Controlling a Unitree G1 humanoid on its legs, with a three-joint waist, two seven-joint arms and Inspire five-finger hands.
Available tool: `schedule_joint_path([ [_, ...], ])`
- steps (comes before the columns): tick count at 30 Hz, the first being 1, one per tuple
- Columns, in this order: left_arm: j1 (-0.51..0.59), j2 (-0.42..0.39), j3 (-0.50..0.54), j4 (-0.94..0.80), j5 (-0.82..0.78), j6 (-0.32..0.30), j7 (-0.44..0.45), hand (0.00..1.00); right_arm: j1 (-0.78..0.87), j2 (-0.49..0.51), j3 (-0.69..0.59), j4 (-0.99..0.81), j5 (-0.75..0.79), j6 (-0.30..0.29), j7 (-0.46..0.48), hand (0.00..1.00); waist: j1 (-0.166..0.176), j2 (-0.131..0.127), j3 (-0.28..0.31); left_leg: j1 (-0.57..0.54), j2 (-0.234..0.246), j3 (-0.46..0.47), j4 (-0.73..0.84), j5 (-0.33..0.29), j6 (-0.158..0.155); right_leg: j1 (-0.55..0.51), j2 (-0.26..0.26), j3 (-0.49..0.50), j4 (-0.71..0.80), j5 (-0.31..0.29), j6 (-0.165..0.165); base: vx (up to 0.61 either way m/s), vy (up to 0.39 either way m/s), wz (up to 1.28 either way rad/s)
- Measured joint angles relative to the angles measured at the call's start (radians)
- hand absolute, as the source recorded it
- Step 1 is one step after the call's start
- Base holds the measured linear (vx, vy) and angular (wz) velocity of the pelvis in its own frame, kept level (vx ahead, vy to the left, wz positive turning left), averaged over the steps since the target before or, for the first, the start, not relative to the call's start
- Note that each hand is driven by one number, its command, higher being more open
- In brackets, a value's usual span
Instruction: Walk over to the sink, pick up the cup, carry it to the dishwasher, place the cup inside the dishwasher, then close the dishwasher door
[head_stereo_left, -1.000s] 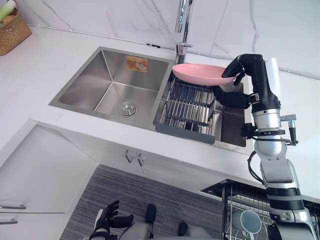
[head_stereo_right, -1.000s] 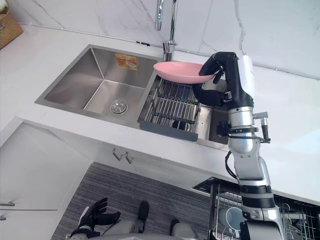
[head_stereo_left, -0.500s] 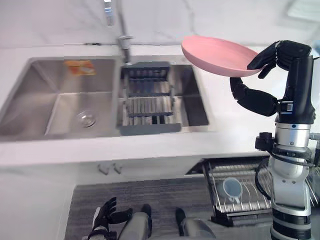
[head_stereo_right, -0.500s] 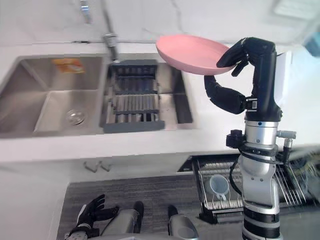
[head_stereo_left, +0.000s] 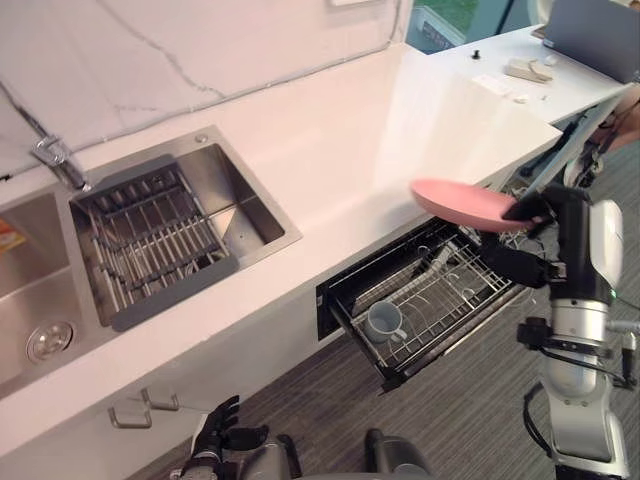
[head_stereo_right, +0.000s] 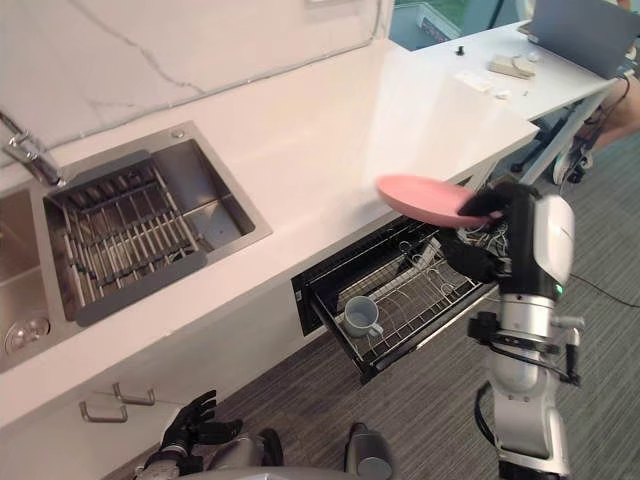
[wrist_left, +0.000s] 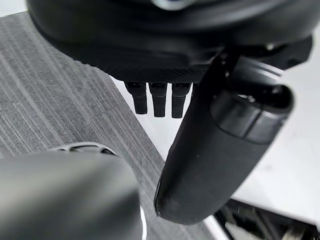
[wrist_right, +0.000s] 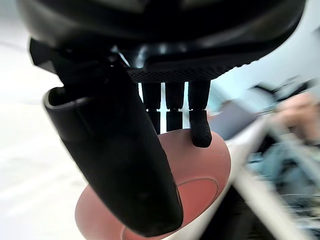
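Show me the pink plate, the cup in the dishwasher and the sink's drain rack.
pink plate (head_stereo_left: 458, 198): left eye view, upper face.
cup (head_stereo_left: 381, 324): left eye view, its side.
drain rack (head_stereo_left: 150, 235): left eye view, its bars.

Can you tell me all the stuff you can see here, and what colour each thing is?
plate: one, pink, held in the air above the pulled-out dishwasher rack
cup: one, whitish, standing in the dishwasher rack
dishwasher rack: one, dark wire, slid out from under the counter
sink: one, steel, set into the counter
drain rack: one, dark grey, sitting in the sink
faucet: one, silver, behind the sink
counter: one, white, long
cabinet handles: two, silver, below the sink
floor: grey, striped
right hand: dark, gripping the plate's rim
left hand: dark, low by the floor, fingers relaxed
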Motion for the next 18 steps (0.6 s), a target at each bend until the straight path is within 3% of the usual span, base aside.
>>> schedule_joint_path([
  [1,0.0,-0.006,-0.001,0.007,0.0,0.0,0.001,0.9,0.011,0.006,-0.02,0.034,-0.006,0.015,-0.001,0.3,-0.007,0.012,-0.007,0.013,-0.005,-0.015,-0.033,0.021,0.0,0.009,0.003,0.008,-0.026,0.016,-0.001,0.14,-0.052,-0.31],
  [5,-0.004,-0.013,-0.021,0.015,0.003,0.001,0.0,0.9,0.056,0.03,-0.029,0.089,-0.025,0.032,-0.009,0.3,-0.024,0.017,-0.01,0.062,-0.029,-0.036,-0.115,0.066,-0.018,0.047,0.001,0.03,-0.095,0.04,0.003,0.11,-0.022,-0.19],
  [9,-0.008,-0.038,-0.045,0.015,0.009,-0.001,-0.001,0.9,0.068,0.041,-0.015,0.158,-0.031,0.034,-0.014,0.3,-0.027,0.024,-0.012,0.079,-0.048,-0.036,-0.164,0.088,-0.015,0.053,-0.009,0.033,-0.116,0.043,0.008,0.06,0.016,0.02],
  [15,-0.014,-0.07,-0.059,0.003,0.008,-0.004,-0.002,0.9,0.044,0.048,0.07,0.253,-0.031,0.04,-0.012,0.3,-0.015,0.05,0.015,0.059,-0.066,-0.044,-0.191,0.11,-0.005,0.031,-0.027,0.023,-0.121,0.05,0.015,-0.01,0.018,0.07],
  [18,-0.034,-0.071,-0.066,-0.003,0.007,-0.007,-0.001,0.9,-0.006,0.047,0.097,0.288,-0.023,0.043,-0.012,0.3,0.011,0.059,0.046,0.033,-0.069,-0.054,-0.191,0.121,-0.004,0.002,-0.029,0.011,-0.105,0.051,0.016,-0.07,-0.001,0.13],
])
